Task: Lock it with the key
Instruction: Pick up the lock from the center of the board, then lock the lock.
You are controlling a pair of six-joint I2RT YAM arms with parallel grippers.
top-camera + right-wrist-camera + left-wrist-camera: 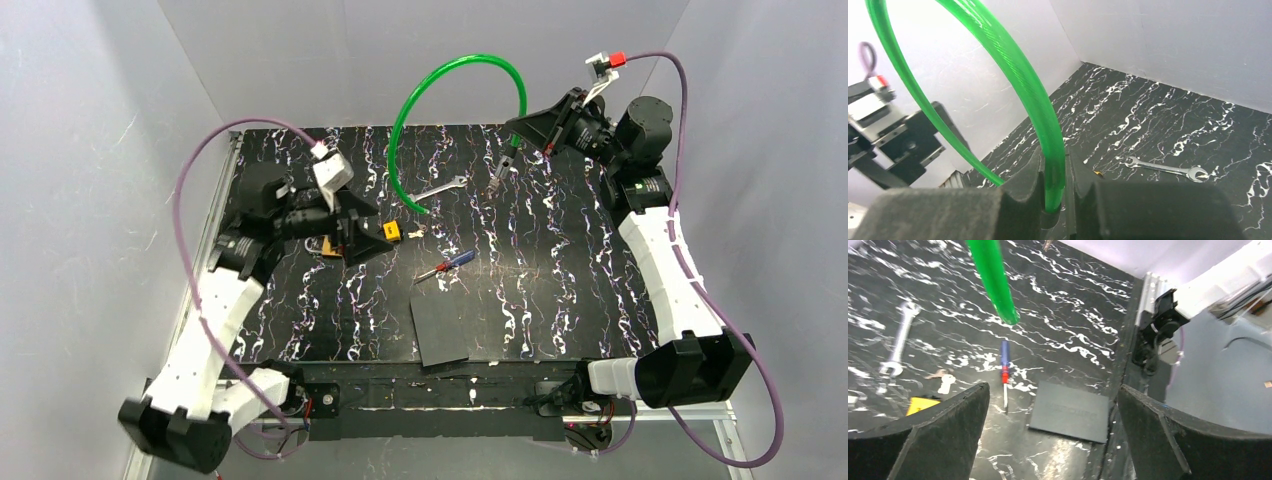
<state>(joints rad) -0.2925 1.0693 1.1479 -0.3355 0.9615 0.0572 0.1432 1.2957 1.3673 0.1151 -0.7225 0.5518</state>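
Observation:
The key (393,233), small and beside a yellow-and-black object, lies on the black marbled table just right of my left gripper (366,236). That gripper is open and empty. In the left wrist view the yellow-and-black object shows beside the left finger, with the open gripper (1053,390) over bare table. A brass padlock (329,248) is partly hidden behind the left gripper. My right gripper (518,128) is raised at the back right, shut on one end of a green tube (440,75). The right wrist view shows the right gripper (1054,167) clamping the tube (1018,80).
A red-and-blue screwdriver (447,265) lies right of the key. A black card (438,328) lies near the front edge. A silver wrench (438,188) lies at the back centre under the tube's free end (418,208). White walls surround the table.

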